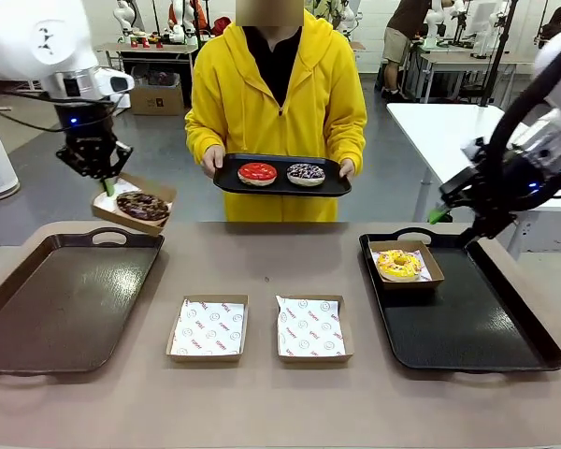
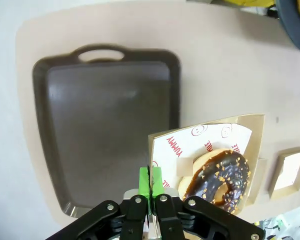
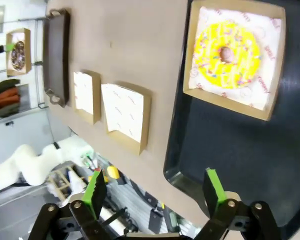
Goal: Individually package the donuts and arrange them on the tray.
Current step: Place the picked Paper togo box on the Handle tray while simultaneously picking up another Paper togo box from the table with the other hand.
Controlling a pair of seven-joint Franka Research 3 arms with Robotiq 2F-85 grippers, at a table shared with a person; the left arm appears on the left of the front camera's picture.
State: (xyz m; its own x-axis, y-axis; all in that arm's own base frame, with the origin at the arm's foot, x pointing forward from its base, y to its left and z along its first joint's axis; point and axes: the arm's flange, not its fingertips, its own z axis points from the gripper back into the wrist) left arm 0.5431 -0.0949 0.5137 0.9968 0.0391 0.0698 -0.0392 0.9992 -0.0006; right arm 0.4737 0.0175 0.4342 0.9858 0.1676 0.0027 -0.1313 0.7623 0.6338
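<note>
My left gripper (image 1: 107, 183) (image 2: 150, 180) is shut on the rim of a paper-lined cardboard box (image 2: 210, 137). It holds a chocolate donut (image 1: 142, 206) (image 2: 219, 176) with pale bits, in the air above the far edge of the left tray (image 1: 70, 299) (image 2: 105, 125). A yellow donut (image 1: 399, 265) (image 3: 229, 50) lies boxed at the far left corner of the right tray (image 1: 477, 323) (image 3: 240, 150). My right gripper (image 1: 439, 215) (image 3: 155, 192) hangs open above that tray's far side, holding nothing. The person holds a black tray (image 1: 282, 187) with a red donut (image 1: 257, 173) and a sprinkled chocolate donut (image 1: 306, 174).
Two lined boxes without donuts (image 1: 208, 327) (image 1: 310, 327) sit side by side at the table's middle front, between the trays; the right wrist view shows them too (image 3: 86, 96) (image 3: 126, 115). The left tray's floor is bare. The person stands at the far edge.
</note>
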